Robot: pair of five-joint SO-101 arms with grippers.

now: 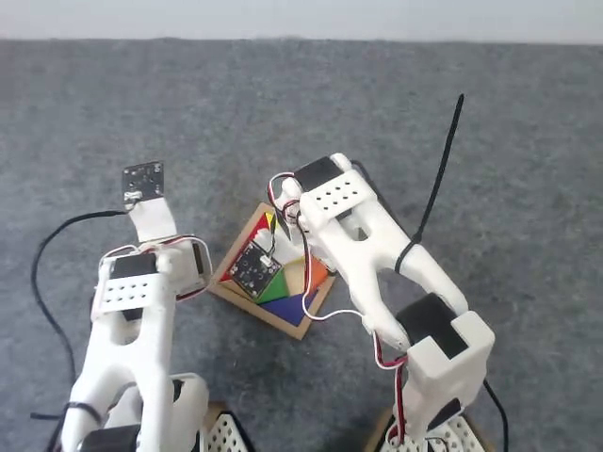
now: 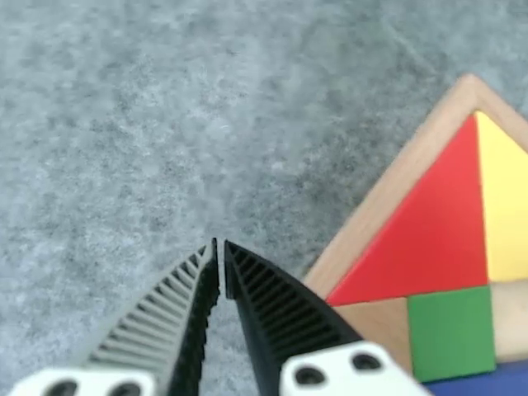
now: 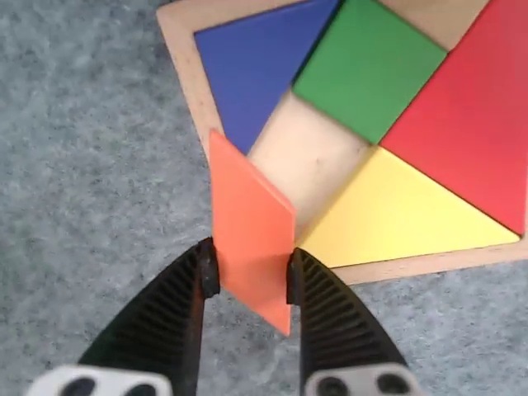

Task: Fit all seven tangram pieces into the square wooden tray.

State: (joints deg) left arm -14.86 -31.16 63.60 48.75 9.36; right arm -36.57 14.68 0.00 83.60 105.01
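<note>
Right gripper (image 3: pixel 247 272) pinches the orange parallelogram (image 3: pixel 250 239) by its long edges. Its long axis runs along the fingers, the far tip over the wooden tray (image 3: pixel 177 82) rim, pointing at the blue triangle (image 3: pixel 256 66). Left gripper (image 2: pixel 219 247) is closed and empty beside the tray.

The left arm (image 1: pixel 129 325), white moulded plastic with black motor blocks, rose from the near left side and folded forward, its wrist pointing downward. The left gripper (image 2: pixel 219 246), a pair of black ribbed jaws, had its jaws drawn together with only a hairline gap at the tips and nothing between them.

The right arm (image 1: pixel 382 247), of the same white plastic, stretched from the near right side, slanting forward and leftward, its wrist also turned downward. The right gripper (image 3: pixel 250 268), likewise black and ribbed, was clamped on a flat orange parallelogram piece (image 3: pixel 252 235), with one fingertip pressed against each long edge and the piece slanting between them.
</note>
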